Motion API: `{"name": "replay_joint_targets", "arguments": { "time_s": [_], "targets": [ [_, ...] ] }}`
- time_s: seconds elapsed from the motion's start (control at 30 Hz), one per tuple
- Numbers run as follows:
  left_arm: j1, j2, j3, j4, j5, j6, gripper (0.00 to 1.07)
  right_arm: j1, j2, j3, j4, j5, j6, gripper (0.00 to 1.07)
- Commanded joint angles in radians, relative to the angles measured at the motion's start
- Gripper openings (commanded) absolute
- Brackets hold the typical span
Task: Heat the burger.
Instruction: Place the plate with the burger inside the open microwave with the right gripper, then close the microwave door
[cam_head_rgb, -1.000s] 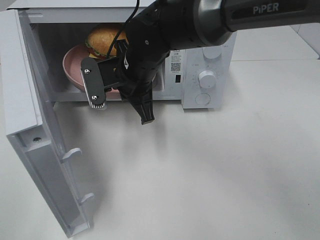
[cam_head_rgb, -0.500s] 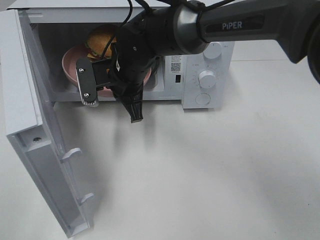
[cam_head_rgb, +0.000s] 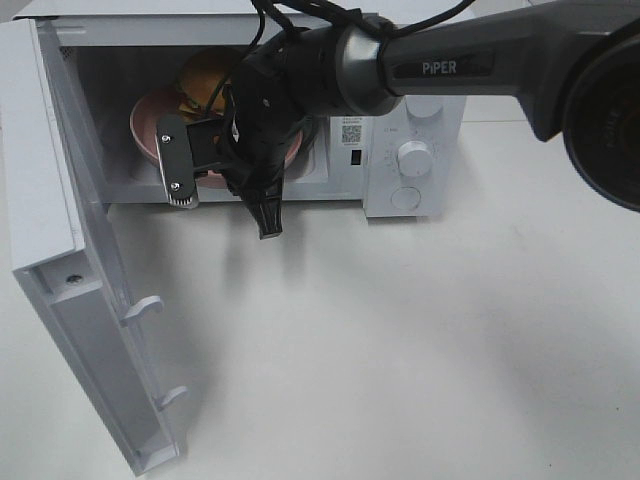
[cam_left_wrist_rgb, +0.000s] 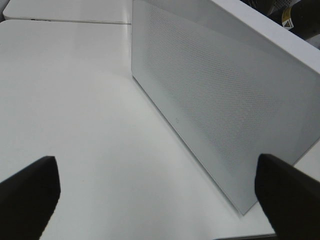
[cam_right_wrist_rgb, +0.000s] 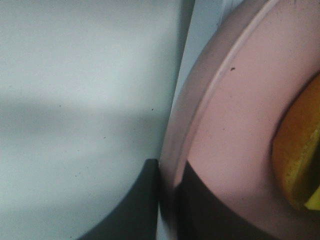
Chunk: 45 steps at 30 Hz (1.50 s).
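The burger (cam_head_rgb: 203, 78) sits on a round pink plate (cam_head_rgb: 148, 128) inside the open microwave (cam_head_rgb: 400, 120). In the right wrist view only the burger's bun edge (cam_right_wrist_rgb: 300, 150) shows on the plate (cam_right_wrist_rgb: 235, 125). My right gripper (cam_head_rgb: 224, 215) hangs at the oven's mouth, in front of the plate's near rim and hiding it. Its two fingers are closed and hold nothing. One dark finger (cam_right_wrist_rgb: 145, 200) lies right by the rim. My left gripper (cam_left_wrist_rgb: 160, 200) is open and empty, facing the outer side of the door (cam_left_wrist_rgb: 225, 110).
The microwave door (cam_head_rgb: 70, 250) stands swung open at the left, reaching toward the table's front. The control panel with white knobs (cam_head_rgb: 412, 158) is at the oven's right. White table (cam_head_rgb: 420, 350) spreads in front.
My right gripper has moved left and a little farther back, toward the oven's mouth, with its fingers still closed. The plate and burger have barely moved.
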Motion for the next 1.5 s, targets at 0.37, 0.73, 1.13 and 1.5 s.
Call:
{"name": "replay_joint_targets", "arguments": {
  "time_s": [0.37, 0.73, 1.13, 1.5],
  "targets": [
    [0.004, -0.019, 0.004, 0.0, -0.013, -0.005, 0.98, -0.002, -0.005, -0.026, -0.025, -0.087, 0.011, 0.15],
    [0.004, -0.019, 0.004, 0.0, -0.013, -0.005, 0.98, -0.002, -0.005, -0.026, -0.025, -0.074, 0.087, 0.35],
    [0.004, -0.019, 0.004, 0.0, -0.013, -0.005, 0.98, -0.002, -0.005, -0.025, -0.031, 0.015, 0.137, 0.36],
    [0.004, -0.019, 0.004, 0.0, -0.013, -0.005, 0.98, -0.002, -0.028, -0.023, -0.029, 0.032, 0.147, 0.6]
  ]
}}
